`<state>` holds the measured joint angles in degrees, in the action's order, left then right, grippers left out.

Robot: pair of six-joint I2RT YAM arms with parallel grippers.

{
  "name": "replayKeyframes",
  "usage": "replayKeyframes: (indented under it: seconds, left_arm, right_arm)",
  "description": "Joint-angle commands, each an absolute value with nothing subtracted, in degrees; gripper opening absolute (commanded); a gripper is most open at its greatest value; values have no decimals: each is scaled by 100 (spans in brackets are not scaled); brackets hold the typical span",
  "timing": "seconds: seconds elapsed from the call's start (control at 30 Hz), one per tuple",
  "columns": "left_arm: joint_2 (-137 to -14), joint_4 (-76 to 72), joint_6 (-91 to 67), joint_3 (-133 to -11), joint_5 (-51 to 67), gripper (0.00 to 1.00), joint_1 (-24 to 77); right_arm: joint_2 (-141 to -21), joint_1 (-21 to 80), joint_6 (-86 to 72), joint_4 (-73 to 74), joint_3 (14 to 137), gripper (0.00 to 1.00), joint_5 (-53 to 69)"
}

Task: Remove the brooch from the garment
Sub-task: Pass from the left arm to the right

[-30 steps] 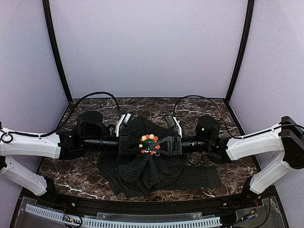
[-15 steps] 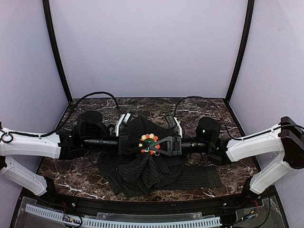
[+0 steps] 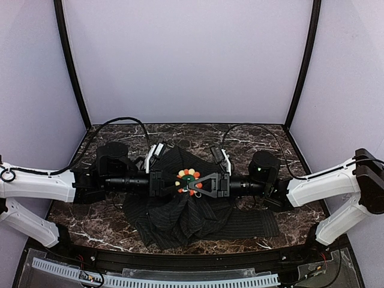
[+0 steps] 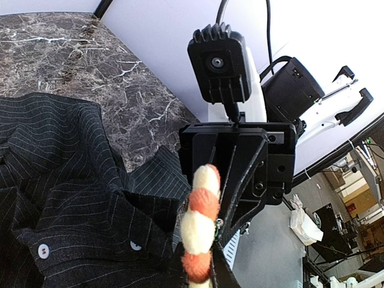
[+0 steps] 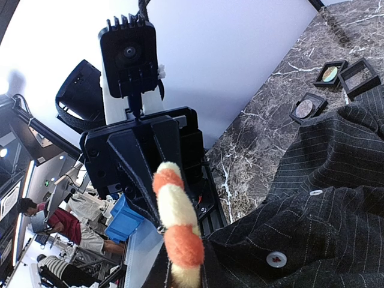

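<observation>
Top external: right gripper [image 3: 195,186] has barely moved, jaws unchanged, clamped on brooch [image 3: 188,182], still pinned to pinstriped shirt [image 3: 180,219]. Left gripper [image 3: 177,186] pinched together opposite. Ready to pull.

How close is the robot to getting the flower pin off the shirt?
Done: the left fingers and right fingers are at the brooch, one from each side. In hand: both look closed on it. Left: the brooch sits on the bunched-up garment, not yet free, so it has to be unpinned and lifted away.
</observation>
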<state>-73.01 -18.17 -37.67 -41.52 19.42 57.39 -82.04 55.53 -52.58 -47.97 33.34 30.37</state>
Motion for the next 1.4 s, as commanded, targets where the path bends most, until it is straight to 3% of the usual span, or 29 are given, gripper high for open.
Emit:
replayKeyframes:
  seconds: [0.0,0.17,0.37,0.5,0.6,0.7,0.9,1.13,1.37]
  left_arm:
    - [-7036,-1854,-3784,-4024,1658,1,5700]
    - [-7091,-1739,-3775,-4080,1611,1,5697]
    - [-7225,-1255,-3770,-4275,1392,1,5702]
    - [-7329,-691,-3766,-4468,1182,1,5698]
    - [-7420,-389,-3760,-4628,1050,1,5700]
    - [-7529,-137,-3812,-4718,975,1,5696]
    - [-7642,40,-3900,-4776,850,1,5692]
    - [-7757,42,-3889,-4798,958,1,5693]
    - [-7765,52,-3883,-4799,961,1,5694]
  right_arm:
    - [-8147,5446,-5297,-4628,3195,5,2622]
    - [-8050,5458,-4890,-4388,3440,11,3092]
    - [-7528,5467,-4257,-3332,3642,51,2788]
    - [-7328,5560,-4000,-2579,3795,60,1989]
    - [-7382,5816,-3727,-1462,4196,60,907]
    - [-7456,6010,-3653,-1058,4415,46,262]
    - [-7595,6185,-3627,-1127,4558,30,352]
    - [-8059,6272,-3604,-881,4933,22,312]
    - [-8383,6355,-3539,-686,5250,21,246]
